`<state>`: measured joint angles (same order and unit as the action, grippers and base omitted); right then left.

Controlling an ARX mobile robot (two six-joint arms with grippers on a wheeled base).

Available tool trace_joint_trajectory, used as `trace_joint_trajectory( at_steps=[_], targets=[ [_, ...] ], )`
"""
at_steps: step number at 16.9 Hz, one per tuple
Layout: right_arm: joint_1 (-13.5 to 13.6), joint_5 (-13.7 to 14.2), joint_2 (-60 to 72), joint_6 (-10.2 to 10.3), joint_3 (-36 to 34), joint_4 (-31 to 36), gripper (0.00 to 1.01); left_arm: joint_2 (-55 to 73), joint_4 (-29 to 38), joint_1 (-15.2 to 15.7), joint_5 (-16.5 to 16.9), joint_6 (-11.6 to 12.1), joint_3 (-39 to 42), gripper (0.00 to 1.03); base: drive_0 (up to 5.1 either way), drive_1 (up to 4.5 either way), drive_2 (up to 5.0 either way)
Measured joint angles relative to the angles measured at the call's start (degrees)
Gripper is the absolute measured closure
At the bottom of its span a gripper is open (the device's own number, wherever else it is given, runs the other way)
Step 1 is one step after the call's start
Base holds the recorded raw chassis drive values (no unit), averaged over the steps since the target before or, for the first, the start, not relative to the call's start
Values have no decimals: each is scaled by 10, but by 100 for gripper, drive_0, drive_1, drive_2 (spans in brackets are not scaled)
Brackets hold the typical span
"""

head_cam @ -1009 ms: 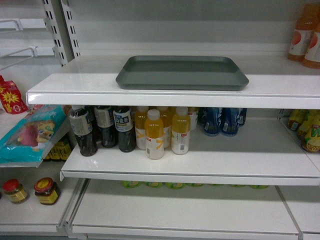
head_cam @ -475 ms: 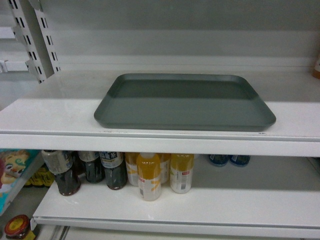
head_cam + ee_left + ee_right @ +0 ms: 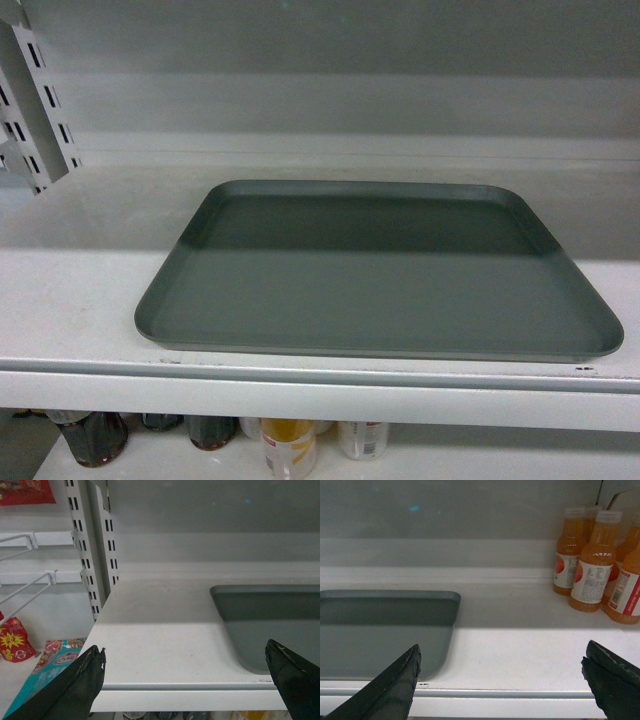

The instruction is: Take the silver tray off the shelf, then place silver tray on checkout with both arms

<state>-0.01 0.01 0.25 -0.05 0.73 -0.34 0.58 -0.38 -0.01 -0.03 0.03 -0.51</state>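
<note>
- The silver tray [image 3: 378, 268] lies flat on the white shelf [image 3: 80, 300], its near rim just behind the shelf's front lip, its far half in shadow and its near half in light.
- My left tool [image 3: 185, 677] hangs in front of the shelf's lip, fingers [image 3: 80, 680] spread wide and gripping nothing; in the left wrist view the tray's left end sits just inside the right finger, the bare shelf board fills the space between.
- My right tool [image 3: 500, 677] is likewise splayed and empty, level with the lip; in the right wrist view the tray's right corner lies just behind the left finger [image 3: 395, 685], not touching it as far as I can tell.
- Orange juice bottles [image 3: 592, 562] stand clustered on the same shelf board, well to the right of the tray, against the back wall.
- A slotted white upright [image 3: 95, 555] rises at the shelf's left end; beyond it, snack bags [image 3: 12, 640] lie on a lower board.
- Below the tray's shelf, the lower parts of dark and yellow drink bottles [image 3: 285, 445] show in the head view.
</note>
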Motion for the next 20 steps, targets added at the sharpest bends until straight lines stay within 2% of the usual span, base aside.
trace_joint_trajectory(
  at_steps=[14, 15, 16, 17, 18, 20],
  targets=[
    [0, 0, 0, 0, 0, 1, 3, 0, 2, 0, 0, 0, 0, 5, 0, 0, 0],
    [0, 2, 16, 19, 16, -60, 3, 5, -27, -3, -9, -6, -7, 5, 0, 0, 0],
    [-6, -3, 82, 49, 35, -80, 3, 63, -114, -7, -34, -31, -47, 5, 0, 0, 0],
    [-11, -8, 137, 69, 39, -44, 3, 143, -113, -4, -33, -47, -78, 5, 0, 0, 0],
    [-5, -8, 174, 76, 43, 2, 3, 187, -68, 8, -20, -49, -80, 5, 0, 0, 0],
    [17, -17, 259, 75, 54, 87, 3, 274, 21, 11, 2, -48, -89, 5, 0, 0, 0]
  ],
)
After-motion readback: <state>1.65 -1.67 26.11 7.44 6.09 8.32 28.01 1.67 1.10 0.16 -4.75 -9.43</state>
